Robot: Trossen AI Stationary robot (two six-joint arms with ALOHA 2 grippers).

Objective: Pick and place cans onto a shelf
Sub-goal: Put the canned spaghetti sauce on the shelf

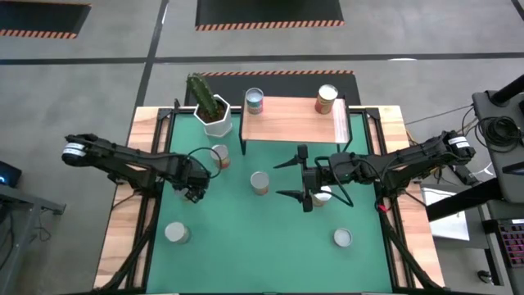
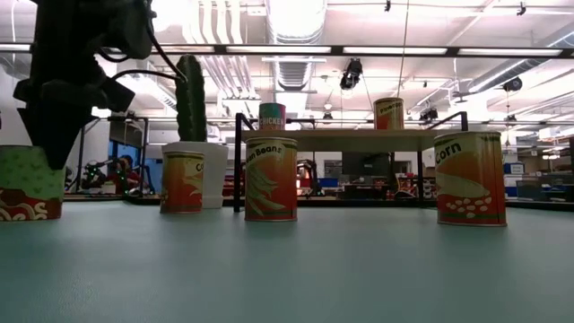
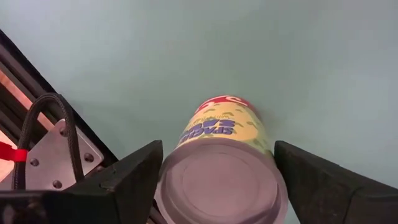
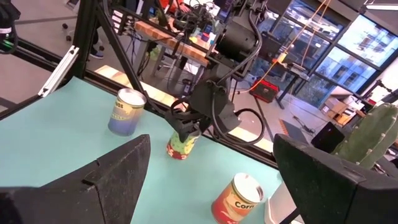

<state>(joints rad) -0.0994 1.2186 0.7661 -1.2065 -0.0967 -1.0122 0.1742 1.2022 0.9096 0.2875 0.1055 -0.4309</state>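
Note:
My left gripper (image 1: 195,192) points straight down over a can with a green and red label (image 3: 219,180) near the mat's left side. Its open fingers stand on either side of the can's silvery top. The arm hides this can in the high view; it stands upright on the mat (image 2: 27,184). My right gripper (image 1: 279,180) hangs open and level above mid-table, pointing toward the table's left edge, with nothing between its fingers. Two cans (image 1: 255,101) (image 1: 327,98) stand on the light-wood shelf (image 1: 291,121) at the back.
Other cans stand upright on the green mat: one by the cactus pot (image 1: 219,156), one mid-table (image 1: 259,182), one under the right arm (image 1: 322,197), two near the front (image 1: 176,233) (image 1: 343,238). The white cactus pot (image 1: 214,115) sits left of the shelf.

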